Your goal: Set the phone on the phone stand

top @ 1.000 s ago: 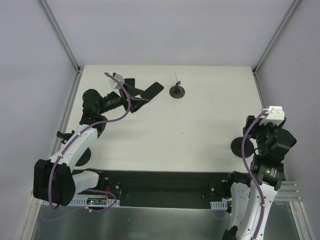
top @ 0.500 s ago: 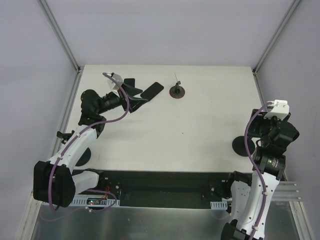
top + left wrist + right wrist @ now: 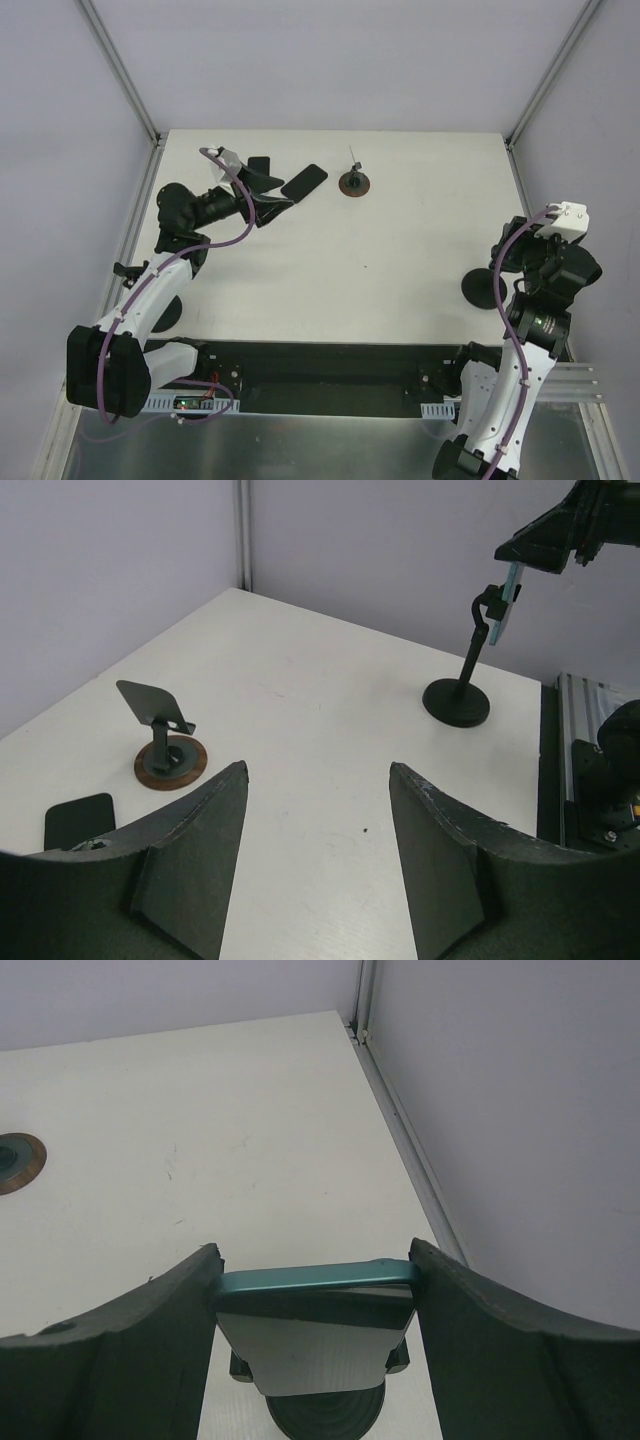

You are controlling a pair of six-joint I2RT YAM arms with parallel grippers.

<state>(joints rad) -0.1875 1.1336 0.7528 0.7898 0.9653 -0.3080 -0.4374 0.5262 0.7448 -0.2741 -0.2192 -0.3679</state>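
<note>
A teal-edged phone (image 3: 315, 1330) stands between the fingers of my right gripper (image 3: 315, 1265), which is shut on its two sides. Its lower end sits against the cradle of a black phone stand (image 3: 325, 1415) with a round base (image 3: 480, 289) near the table's right edge. The left wrist view shows that stand (image 3: 457, 700) far off, with the phone (image 3: 503, 608) at the top of its arm. In the top view my right gripper (image 3: 515, 245) is mostly hidden by its wrist. My left gripper (image 3: 318, 780) hangs open and empty left of the middle, towards the back of the table.
A small stand on a brown disc (image 3: 353, 182) stands at the back middle of the table (image 3: 165, 750). A flat black phone-like slab (image 3: 304, 181) lies just left of it, beside my left fingers. A metal frame rail (image 3: 400, 1120) runs along the table's right edge.
My right wrist has swung a little to the right and back with the phone in it. The left gripper has barely moved.
</note>
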